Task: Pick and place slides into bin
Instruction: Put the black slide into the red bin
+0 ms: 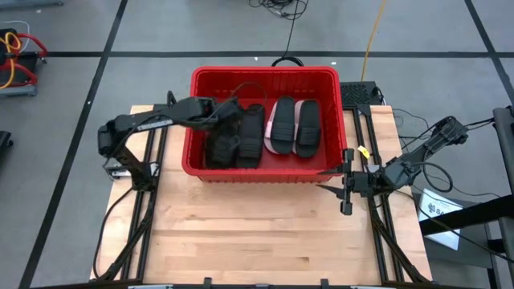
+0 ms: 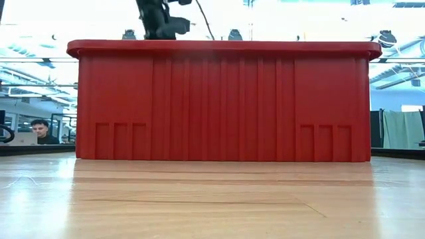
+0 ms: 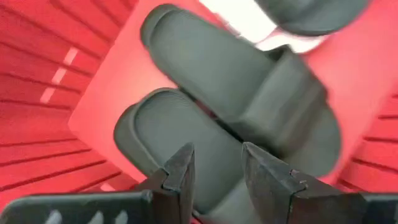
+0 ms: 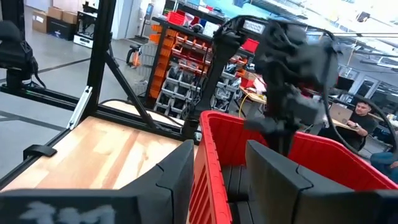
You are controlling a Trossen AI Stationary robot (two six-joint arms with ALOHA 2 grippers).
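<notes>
Slides lie inside the red bin point(image 1: 195, 120), which sits at the far middle of the wooden worktop point(image 1: 257, 241). In the low view the bin's ribbed near wall point(image 2: 222, 109) fills most of the picture, with its thick rim on top.

Inside, seen from above, two black slides point(image 1: 250, 136) lie side by side in the left half, toes toward the near wall. Just right of them lie two pink slides point(image 1: 295, 127) with black straps, touching each other and also lying near to far. The right end of the bin floor is bare.

From the left edge of the worktop the left arm reaches over the bin's left wall, and its claw point(image 1: 226, 120) hangs above the black slides. In the left wrist view its claw point(image 3: 217, 163) has its fingers point(image 3: 181, 168) a little apart with nothing between them, well above the sole of a black slide point(image 3: 155, 134); a second black slide point(image 3: 236, 81) lies beside the first.

Outside the bin, the right arm rests at the right edge of the worktop, its claw point(image 1: 347, 181) just beside the bin's near right corner. Its fingers point(image 4: 177, 171) are spread and empty, pointing at the bin's wall.

A person point(image 2: 42, 131) sits in the room behind the worktop.
</notes>
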